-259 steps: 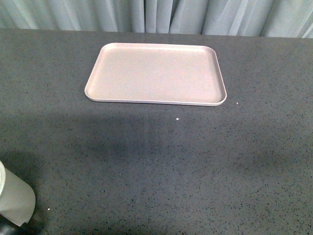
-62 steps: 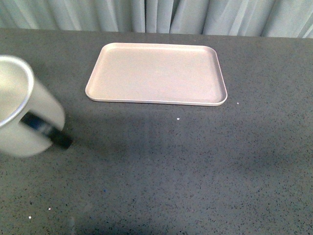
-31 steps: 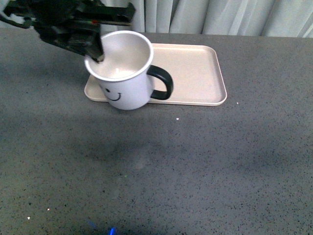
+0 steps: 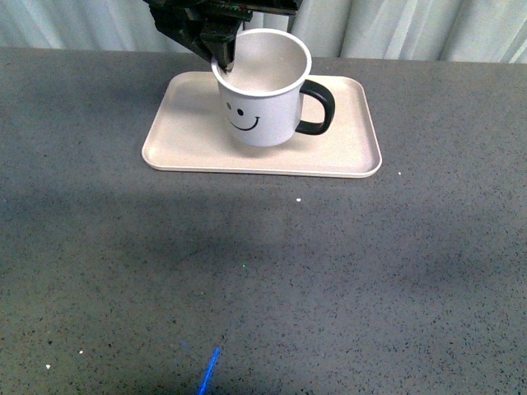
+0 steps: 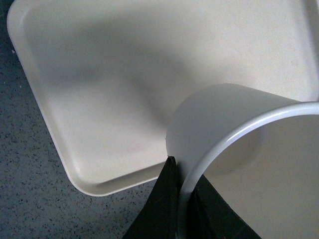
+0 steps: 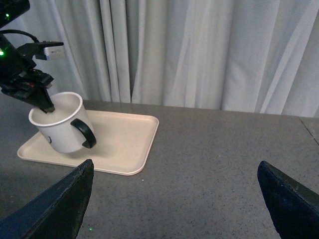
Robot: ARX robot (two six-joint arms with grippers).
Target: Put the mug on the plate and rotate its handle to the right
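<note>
The white mug (image 4: 262, 99) with a black smiley face hangs slightly tilted just over the middle of the beige plate (image 4: 350, 152). Its black handle (image 4: 319, 107) points right in the front view. My left gripper (image 4: 221, 59) is shut on the mug's rim at the back left, one finger inside and one outside; the left wrist view shows this pinch (image 5: 180, 174) over the plate (image 5: 99, 99). In the right wrist view the mug (image 6: 57, 132) and plate (image 6: 124, 144) lie far off. My right gripper (image 6: 174, 199) stands open over bare table, nothing between its fingers (image 6: 65, 204).
The plate lies on a dark grey speckled table (image 4: 263, 280) near its far edge. Pale curtains (image 4: 395, 25) hang behind the table. A small blue light streak (image 4: 210, 372) shows on the table near the front.
The left gripper has carried the mug from the left side of the table, past the plate's front left corner, to over the plate's middle. The handle still points right.
</note>
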